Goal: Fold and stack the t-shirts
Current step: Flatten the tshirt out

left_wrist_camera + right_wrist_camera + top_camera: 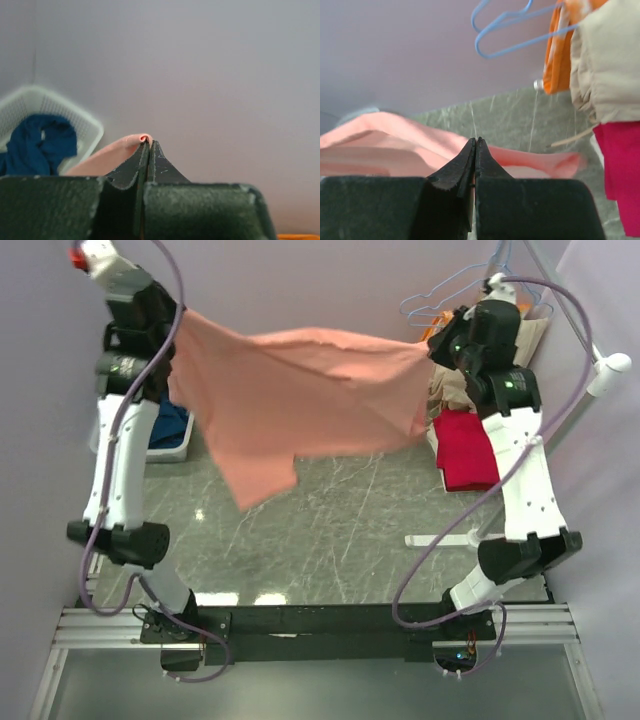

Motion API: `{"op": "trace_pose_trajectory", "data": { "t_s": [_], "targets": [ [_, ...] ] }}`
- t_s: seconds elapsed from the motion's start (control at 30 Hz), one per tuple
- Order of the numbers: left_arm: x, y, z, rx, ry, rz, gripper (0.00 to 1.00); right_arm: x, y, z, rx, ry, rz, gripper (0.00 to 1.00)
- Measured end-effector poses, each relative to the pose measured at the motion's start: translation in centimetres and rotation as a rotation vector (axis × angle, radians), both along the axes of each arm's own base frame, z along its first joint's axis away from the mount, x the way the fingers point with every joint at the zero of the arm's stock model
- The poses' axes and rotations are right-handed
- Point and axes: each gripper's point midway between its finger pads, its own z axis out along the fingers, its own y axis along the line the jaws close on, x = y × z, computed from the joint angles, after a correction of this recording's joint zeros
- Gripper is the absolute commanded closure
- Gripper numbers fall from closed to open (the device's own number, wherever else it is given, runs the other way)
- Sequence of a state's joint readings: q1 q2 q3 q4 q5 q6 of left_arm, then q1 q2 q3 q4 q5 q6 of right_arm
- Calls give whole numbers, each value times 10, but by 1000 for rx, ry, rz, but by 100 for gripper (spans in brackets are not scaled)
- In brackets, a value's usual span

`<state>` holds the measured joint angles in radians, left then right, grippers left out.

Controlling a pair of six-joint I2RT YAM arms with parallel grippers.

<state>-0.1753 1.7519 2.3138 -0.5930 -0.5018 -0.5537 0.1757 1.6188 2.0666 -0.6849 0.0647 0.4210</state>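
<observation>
The salmon-pink t-shirt (300, 390) hangs spread in the air above the table (350, 540), stretched between both raised arms, with a loose corner drooping at its lower left. My left gripper (182, 328) is shut on its left edge; in the left wrist view a fold of pink cloth (125, 147) sticks out at the tips of the shut left gripper (149, 143). My right gripper (432, 350) is shut on the right edge, and pink cloth (395, 145) spreads behind the shut right gripper (476, 141). The crimson-red t-shirt (468, 448) (620, 170) lies at the table's right. The navy-blue t-shirt (170, 423) (37, 142) lies crumpled in a basket.
A white mesh basket (180, 450) (75, 112) stands at the far left behind the left arm. Blue wire hangers (440, 300) (505, 25) hang at the back right over beige cloth (610, 65) and orange cloth (557, 55). A white stand's pole (560, 430) leans along the right side.
</observation>
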Motion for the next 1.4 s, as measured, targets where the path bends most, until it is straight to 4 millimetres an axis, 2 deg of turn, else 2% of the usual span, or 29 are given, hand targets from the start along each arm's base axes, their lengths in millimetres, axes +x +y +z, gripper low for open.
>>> {"op": "trace_pose_trajectory", "data": {
  "t_s": [0.07, 0.1, 0.2, 0.27, 0.33, 0.37, 0.4, 0.47, 0.5, 0.53, 0.57, 0.6, 0.63, 0.67, 0.7, 0.77, 0.83, 0.87, 1.07, 1.3, 1.4],
  "targets": [
    [-26, 5, 38, -2, -97, 1, 99, -11, -8, 16, 4, -47, -11, 100],
    [-45, 9, 61, -8, -158, 1, 99, -21, -12, 24, 4, -74, -15, 100],
    [-101, 16, 109, -17, -301, -14, 99, -49, -20, 41, 0, -129, -15, 100],
    [-139, 19, 122, -23, -352, -39, 99, -64, -21, 45, 2, -153, -6, 100],
    [-163, 16, 114, -29, -360, -79, 99, -77, -20, 37, 4, -145, 8, 100],
    [-171, 14, 104, -36, -346, -96, 99, -82, -18, 28, 8, -132, 22, 100],
    [-173, 10, 84, -47, -310, -121, 99, -86, -16, 13, 11, -104, 34, 100],
    [-169, -1, 32, -71, -194, -177, 99, -94, -10, -37, 15, 4, 68, 100],
    [-158, -12, -9, -89, -96, -209, 99, -95, -9, -53, 16, 42, 75, 100],
    [-149, -24, -53, -105, 11, -245, 99, -97, -6, -82, 18, 108, 92, 100],
    [-140, -39, -108, -123, 152, -277, 99, -101, -3, -114, 21, 187, 106, 100],
    [-139, -53, -159, -137, 290, -302, 99, -106, 1, -150, 24, 286, 122, 100],
    [-141, -67, -210, -143, 439, -326, 99, -112, 4, -177, 25, 365, 136, 100],
    [-148, -79, -256, -148, 580, -341, 99, -122, 9, -214, 33, 479, 156, 100],
    [-160, -88, -294, -150, 710, -352, 99, -129, 13, -237, 35, 556, 169, 100],
    [-194, -97, -348, -149, 938, -342, 99, -148, 23, -279, 36, 715, 195, 100],
    [-212, -96, -358, -163, 1016, -311, 99, -164, 30, -306, 32, 826, 211, 100],
    [-217, -95, -354, -175, 1019, -294, 99, -170, 34, -314, 35, 864, 218, 100],
    [-235, -90, -333, -233, 980, -239, 99, -184, 37, -342, 61, 988, 195, 100],
    [-267, -69, -352, -222, 1064, -109, 99, -188, 20, -382, 14, 1122, 53, 100],
    [-278, -56, -351, -220, 1067, -45, 99, -192, 11, -395, -9, 1168, -28, 100]
  ]
}}
